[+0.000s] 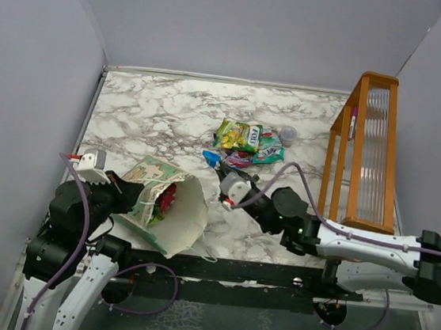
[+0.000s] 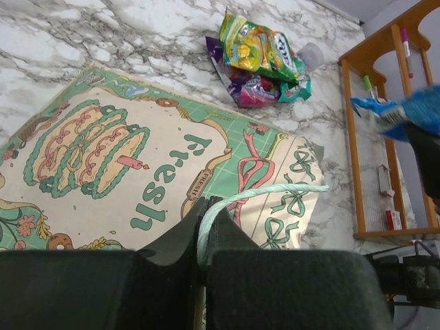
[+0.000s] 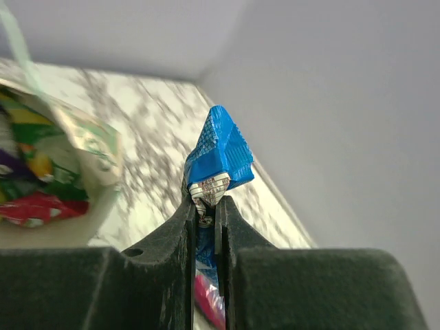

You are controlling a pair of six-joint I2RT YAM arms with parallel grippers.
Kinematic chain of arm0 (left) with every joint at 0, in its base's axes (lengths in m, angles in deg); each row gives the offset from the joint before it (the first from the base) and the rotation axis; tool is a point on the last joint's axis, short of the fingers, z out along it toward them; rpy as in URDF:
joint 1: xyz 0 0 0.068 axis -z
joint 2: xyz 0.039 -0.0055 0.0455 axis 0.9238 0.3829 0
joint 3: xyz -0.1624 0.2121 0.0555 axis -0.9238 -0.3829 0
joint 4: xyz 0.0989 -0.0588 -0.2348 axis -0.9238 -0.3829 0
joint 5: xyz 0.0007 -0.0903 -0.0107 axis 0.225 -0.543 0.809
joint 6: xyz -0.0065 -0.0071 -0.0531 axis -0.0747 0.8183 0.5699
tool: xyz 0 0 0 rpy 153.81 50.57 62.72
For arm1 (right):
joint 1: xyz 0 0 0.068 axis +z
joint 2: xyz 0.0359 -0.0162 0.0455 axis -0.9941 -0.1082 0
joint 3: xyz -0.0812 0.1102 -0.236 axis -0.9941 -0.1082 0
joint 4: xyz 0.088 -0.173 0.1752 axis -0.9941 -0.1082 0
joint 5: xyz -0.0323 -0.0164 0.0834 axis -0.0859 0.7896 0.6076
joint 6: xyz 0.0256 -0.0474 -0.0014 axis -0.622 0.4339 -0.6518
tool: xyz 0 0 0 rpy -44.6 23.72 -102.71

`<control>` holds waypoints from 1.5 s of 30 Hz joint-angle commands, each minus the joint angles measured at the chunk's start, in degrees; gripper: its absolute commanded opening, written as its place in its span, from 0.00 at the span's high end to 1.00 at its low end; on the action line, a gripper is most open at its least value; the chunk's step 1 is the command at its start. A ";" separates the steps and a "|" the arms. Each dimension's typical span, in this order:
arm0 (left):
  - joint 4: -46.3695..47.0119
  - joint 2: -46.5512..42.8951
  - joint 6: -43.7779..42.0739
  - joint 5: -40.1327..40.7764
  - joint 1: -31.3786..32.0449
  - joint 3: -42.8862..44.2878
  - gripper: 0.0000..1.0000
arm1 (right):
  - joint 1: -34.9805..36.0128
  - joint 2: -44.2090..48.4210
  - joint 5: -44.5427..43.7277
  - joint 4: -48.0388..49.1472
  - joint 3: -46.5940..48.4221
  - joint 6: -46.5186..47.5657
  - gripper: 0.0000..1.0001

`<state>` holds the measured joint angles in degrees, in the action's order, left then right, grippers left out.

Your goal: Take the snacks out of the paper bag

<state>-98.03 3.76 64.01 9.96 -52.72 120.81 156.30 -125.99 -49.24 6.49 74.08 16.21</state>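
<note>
The paper bag (image 1: 187,217) lies on its side on the marble table, its white-lined mouth facing the right arm. Its cream and green front (image 2: 137,158) takes up about half of the left wrist view. My left gripper (image 2: 204,206) is shut on the bag's pale string handle (image 2: 275,191). A red snack (image 1: 167,199) shows inside the bag's mouth. My right gripper (image 3: 205,206) is shut on a blue snack (image 3: 220,155), held just outside the mouth of the bag (image 1: 212,158). Three more snacks (image 1: 243,140), yellow-green, purple and teal, lie in a pile beyond it.
A small clear cup (image 1: 288,134) stands just right of the snack pile. An orange wooden rack (image 1: 366,150) runs along the table's right side. Grey walls close in the left, back and right edges.
</note>
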 commanded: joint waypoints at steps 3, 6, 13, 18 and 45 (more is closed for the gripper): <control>0.56 -0.72 0.06 -4.74 0.21 -3.41 1.00 | -7.04 -11.60 -20.14 -11.81 10.04 -20.87 0.87; 1.47 -0.24 0.06 -5.31 0.24 -4.17 1.00 | -12.74 -15.05 -16.49 -18.81 13.53 -28.97 0.88; 2.73 -0.22 -0.65 -6.16 0.26 -5.55 1.00 | -29.14 -27.42 -6.74 -47.42 33.71 -43.74 0.99; 3.44 -1.63 -0.04 -6.88 0.26 -6.90 1.00 | -39.48 -31.41 5.28 -50.14 37.42 -49.07 0.97; 1.80 -3.88 -1.73 -6.19 0.26 -0.36 1.00 | -48.60 -42.30 15.09 -47.31 40.52 -49.46 0.37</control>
<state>-96.26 2.08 63.29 4.10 -52.72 120.55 107.69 -169.31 -32.85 -38.87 111.85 -36.40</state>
